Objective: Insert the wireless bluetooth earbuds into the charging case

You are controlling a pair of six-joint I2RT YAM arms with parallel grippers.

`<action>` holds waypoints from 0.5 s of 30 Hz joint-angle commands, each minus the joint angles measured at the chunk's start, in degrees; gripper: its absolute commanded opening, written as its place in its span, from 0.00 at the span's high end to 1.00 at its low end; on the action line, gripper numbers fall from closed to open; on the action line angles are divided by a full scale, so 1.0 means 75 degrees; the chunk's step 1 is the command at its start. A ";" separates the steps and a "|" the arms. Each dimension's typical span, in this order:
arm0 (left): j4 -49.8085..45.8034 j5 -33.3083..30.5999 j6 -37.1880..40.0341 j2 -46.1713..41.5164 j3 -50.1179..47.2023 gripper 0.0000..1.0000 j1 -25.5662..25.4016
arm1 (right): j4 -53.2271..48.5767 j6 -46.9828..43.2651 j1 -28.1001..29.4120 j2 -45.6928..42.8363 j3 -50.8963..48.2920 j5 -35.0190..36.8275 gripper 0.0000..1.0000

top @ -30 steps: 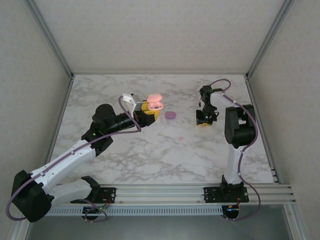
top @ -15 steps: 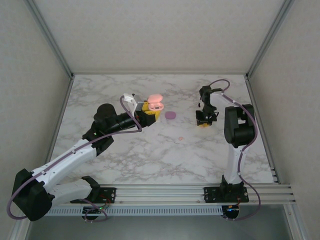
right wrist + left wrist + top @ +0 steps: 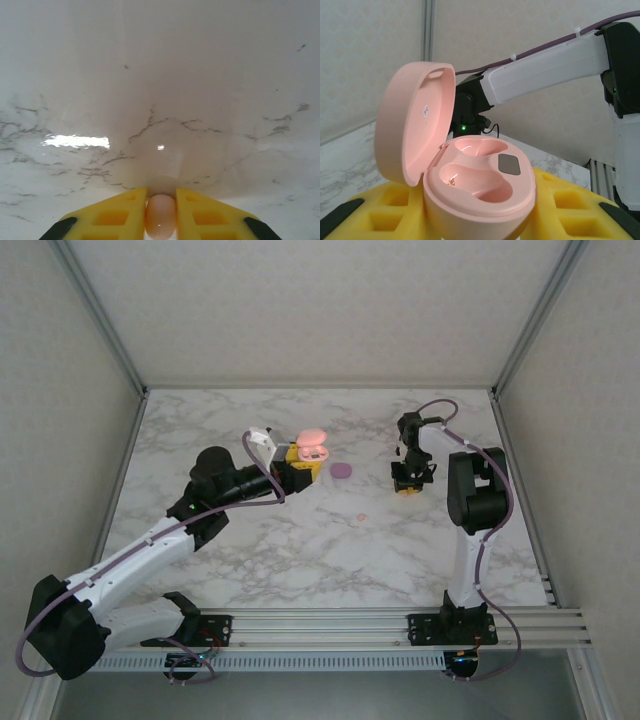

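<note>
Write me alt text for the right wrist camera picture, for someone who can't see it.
A small peach-pink plastic earbud is pinched between the right arm's two yellow fingers at the bottom centre. Beyond them lies a glossy white marble tabletop with grey veins and one bright glare patch.

I see pink case w/ lid up, wells bare; peach bud pinched in right claw; 2nd bud at case's 5 o'clock.

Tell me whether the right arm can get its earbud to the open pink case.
Probably yes. The right gripper, shut on a peach earbud, has only a low purple piece between it and the case, held open by the left gripper, wells empty.
</note>
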 commanded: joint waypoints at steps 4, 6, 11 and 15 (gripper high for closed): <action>0.0029 -0.0172 0.0063 -0.0046 0.0171 0.75 -0.0057 | 0.0007 0.0538 0.0087 -0.1595 -0.0328 -0.1801 0.82; 0.0006 -0.0223 0.0098 -0.0048 0.0154 0.75 -0.0028 | 0.0191 0.0801 0.0086 -0.2185 -0.0507 -0.2610 0.82; 0.0014 -0.0183 0.0047 -0.0123 0.0086 0.75 0.0197 | 0.0560 0.1447 0.0085 -0.3222 -0.0737 -0.5315 0.82; -0.0031 0.0062 0.0058 -0.0210 0.0031 0.75 0.0460 | 0.1396 0.2272 0.0087 -0.3784 -0.0899 -0.7607 0.82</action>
